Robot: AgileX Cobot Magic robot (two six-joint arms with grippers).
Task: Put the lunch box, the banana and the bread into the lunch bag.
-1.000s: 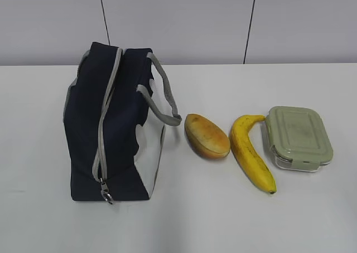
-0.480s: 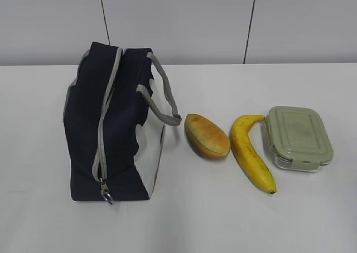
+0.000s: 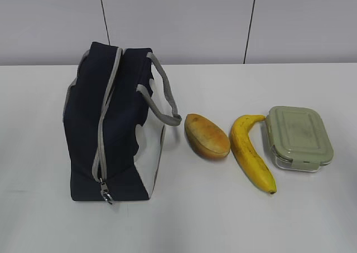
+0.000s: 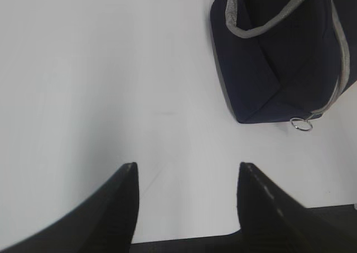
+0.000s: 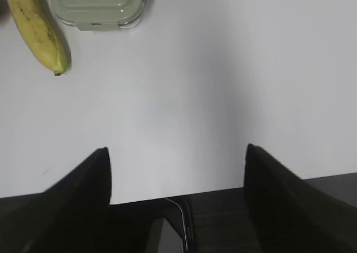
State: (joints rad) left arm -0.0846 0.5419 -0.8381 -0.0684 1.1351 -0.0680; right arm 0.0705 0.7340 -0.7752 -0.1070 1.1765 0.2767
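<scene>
The navy lunch bag [image 3: 111, 130] stands on the white table at the left, its grey zipper shut along the top and a ring pull at the near end. To its right lie the golden bread [image 3: 207, 136], then the yellow banana [image 3: 251, 151], then the lunch box [image 3: 298, 137] with its sage-green lid. Neither arm shows in the exterior view. My left gripper [image 4: 187, 172] is open over bare table, with the lunch bag [image 4: 279, 52] ahead at the upper right. My right gripper [image 5: 177, 152] is open too, with the banana [image 5: 36, 27] and lunch box [image 5: 97, 5] far ahead at the upper left.
The white table [image 3: 234, 219] runs back to a grey panelled wall [image 3: 178, 19]. The bag's grey strap handles [image 3: 164, 94] hang toward the bread. The table's near edge shows as a dark band beneath both grippers in the wrist views.
</scene>
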